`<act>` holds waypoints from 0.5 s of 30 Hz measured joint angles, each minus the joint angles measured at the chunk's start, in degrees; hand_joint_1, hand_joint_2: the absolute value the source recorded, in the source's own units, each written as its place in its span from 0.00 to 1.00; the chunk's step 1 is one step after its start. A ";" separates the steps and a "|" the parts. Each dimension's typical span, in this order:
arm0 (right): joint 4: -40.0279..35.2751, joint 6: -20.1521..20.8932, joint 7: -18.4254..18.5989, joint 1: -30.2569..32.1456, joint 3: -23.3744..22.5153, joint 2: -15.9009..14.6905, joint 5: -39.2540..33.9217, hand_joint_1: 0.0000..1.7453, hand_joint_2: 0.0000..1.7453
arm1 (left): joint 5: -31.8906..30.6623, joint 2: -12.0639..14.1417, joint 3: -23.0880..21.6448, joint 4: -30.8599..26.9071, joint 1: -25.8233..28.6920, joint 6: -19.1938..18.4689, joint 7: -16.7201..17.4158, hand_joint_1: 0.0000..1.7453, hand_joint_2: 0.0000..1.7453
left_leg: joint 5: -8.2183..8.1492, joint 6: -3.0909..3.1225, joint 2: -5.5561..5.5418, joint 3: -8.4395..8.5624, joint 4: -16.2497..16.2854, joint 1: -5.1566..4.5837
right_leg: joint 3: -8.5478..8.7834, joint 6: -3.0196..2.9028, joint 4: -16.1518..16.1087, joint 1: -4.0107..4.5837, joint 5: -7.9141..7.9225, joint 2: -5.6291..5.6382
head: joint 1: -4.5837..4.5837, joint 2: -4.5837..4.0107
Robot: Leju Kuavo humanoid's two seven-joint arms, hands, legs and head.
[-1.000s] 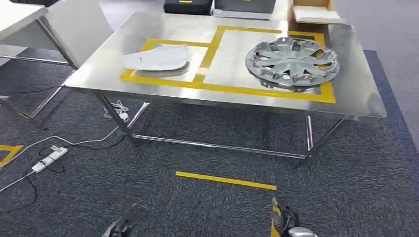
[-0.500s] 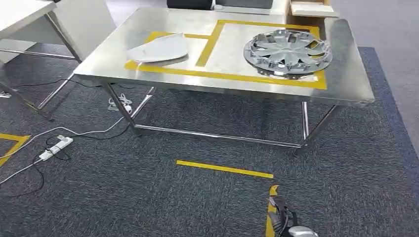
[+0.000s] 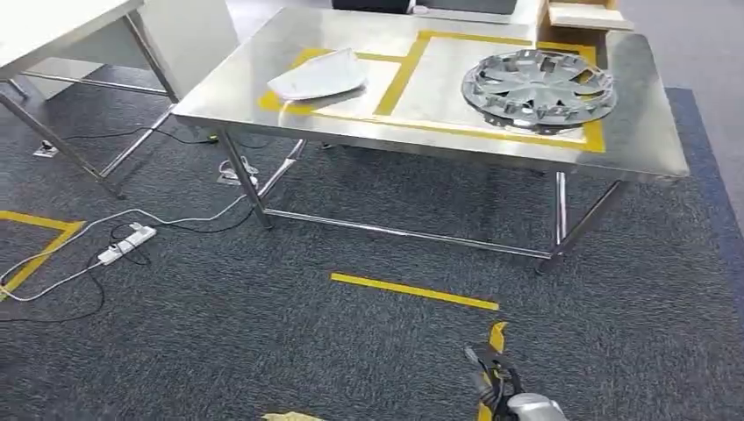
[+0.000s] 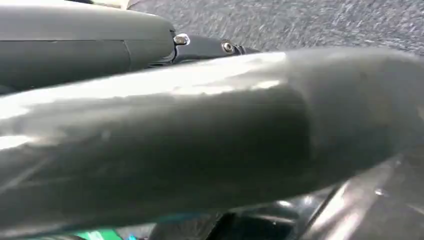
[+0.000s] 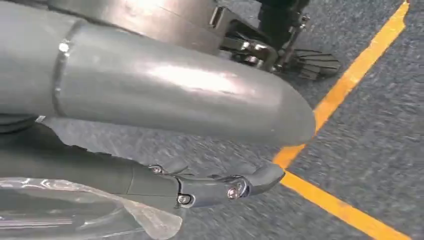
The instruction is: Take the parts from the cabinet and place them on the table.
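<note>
Swung round since 1 second back, and the whole head view with it: surface [image 3: 649, 132] now pushed up and to the right of the frame (the camera's turn, not the parts shifting). Already down on the steel, 2 parts: silver hubcap [image 3: 537, 86] lying flat inside the right-hand yellow-taped box, white panel [image 3: 318, 77] inside the left-hand box, well apart from each other. Parked in those boxes, by the look of it, because the tape marks a set spot for each.

Right hand [image 3: 504, 395] hanging low beside the body over the carpet, near the yellow floor line [image 3: 414, 291]. Up close, dark fingers [image 5: 210, 187] stretched out loose under the thick thumb, nothing between them. Left hand [image 4: 200, 140] just a grey blur tight against the lens; no telling whether spread or curled, or carrying anything.

Looks like a walk away with arms down, likely heading for the cabinet and the next part. Worth minding underfoot: power strip [image 3: 127, 243] and its trailing cable.
</note>
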 joint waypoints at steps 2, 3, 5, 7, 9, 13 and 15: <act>0.02 0.26 -0.19 0.12 0.35 0.00 0.56 0.00 0.00 | 0.32 0.04 0.06 0.09 0.18 0.06 0.00 0.00 0.00 | 0.59 -0.74 -1.09 -0.40 -0.11 0.23 | -0.27 -0.50 0.22 0.29 0.27 -0.85 | 0.11 0.00; 0.02 0.35 -0.37 0.07 0.55 0.02 0.76 0.00 0.00 | 0.46 0.13 0.19 0.17 0.28 0.06 0.00 0.00 0.00 | 0.65 -0.94 -1.63 -0.59 0.09 0.16 | -0.37 -1.05 -0.14 -0.17 0.65 -1.50 | 0.11 0.00; 0.02 0.52 -0.59 -0.11 0.72 0.02 1.05 0.00 0.00 | 0.48 0.13 0.33 0.22 0.35 0.02 0.00 0.00 0.00 | -2.73 -1.62 0.85 -2.37 4.08 0.24 | -0.45 -1.56 -0.16 -0.21 0.94 -2.72 | -0.53 0.00; 0.02 0.81 -0.61 0.03 0.87 -0.07 1.09 0.00 0.00 | 0.37 0.13 0.37 0.22 0.26 0.02 0.02 0.00 0.00 | -7.24 -2.19 1.84 -6.10 13.03 0.62 | -0.68 -1.71 -0.14 -0.05 1.00 -4.13 | -0.57 0.00; 0.02 1.03 -0.61 0.08 0.87 -0.09 1.14 0.00 0.00 | 0.04 0.13 0.39 0.24 0.49 -0.02 0.02 0.00 0.00 | -8.56 -2.48 2.21 -7.84 18.05 0.90 | -0.87 -1.74 -0.10 -0.01 1.04 -5.50 | -0.59 0.00; 0.02 1.09 -0.68 -0.10 0.90 -0.09 1.14 0.00 0.00 | -0.11 0.15 0.46 0.31 0.54 -0.02 0.07 0.00 0.00 | -0.82 -1.95 5.12 0.61 2.90 0.91 | -0.59 -1.49 -0.08 0.03 0.92 -7.84 | -0.61 0.00; 0.02 1.09 -0.72 -0.16 0.90 -0.11 1.16 0.00 0.00 | -0.15 0.15 0.52 0.31 0.14 0.00 0.07 0.00 0.00 | -1.68 -1.15 6.59 1.28 0.42 0.27 | -0.98 -0.76 0.25 0.69 0.78 -8.94 | -0.61 -0.02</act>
